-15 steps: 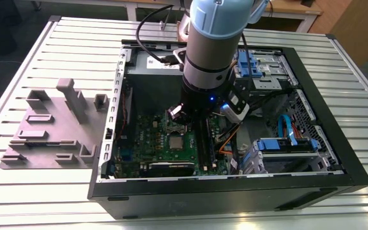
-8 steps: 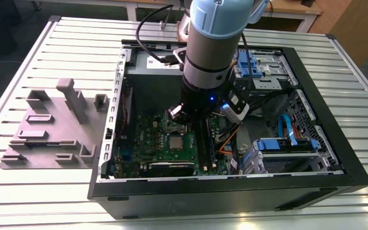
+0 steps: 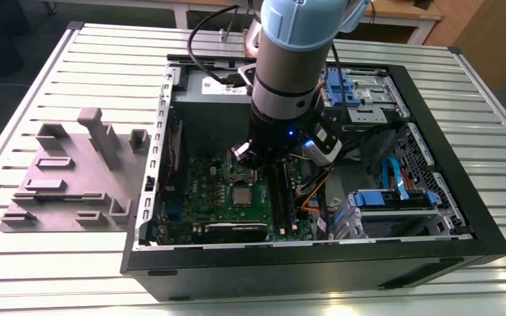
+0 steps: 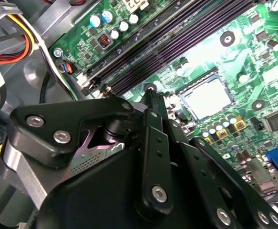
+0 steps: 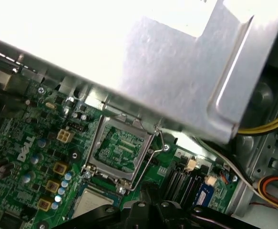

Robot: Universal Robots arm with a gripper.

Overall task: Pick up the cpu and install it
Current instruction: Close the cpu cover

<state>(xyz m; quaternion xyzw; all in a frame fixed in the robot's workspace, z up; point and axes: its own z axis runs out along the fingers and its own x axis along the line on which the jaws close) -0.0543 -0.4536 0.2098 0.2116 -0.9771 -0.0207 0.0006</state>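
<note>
Open case (image 3: 323, 263) lies on a slatted table (image 3: 60, 263). In the exterior view a grey fixture block (image 3: 68, 178) sits on the table at 9 o'clock of the case. The arm (image 3: 292, 59) reaches straight down into the case over the board (image 3: 205, 197).

The gripper (image 4: 152, 102) hangs low above the board, next to the black memory slots (image 4: 167, 43). It is pressed together.

The cpu (image 3: 240, 194) lies flat in its socket on the board, silver top up, apart from the gripper. In the exterior view it is at 6 o'clock of the gripper, near it. The second wrist view shows the cpu (image 4: 208, 98) square in the socket recess, with nothing touching it. In the first wrist view the cpu (image 5: 88, 202) is partly hidden behind the gripper.

The socket frame (image 5: 119, 148) is swung open and tilted up off the cpu, its lever wire loose alongside.

Blue drive brackets (image 3: 394, 197) are at 3 o'clock of the board in the exterior view.
</note>
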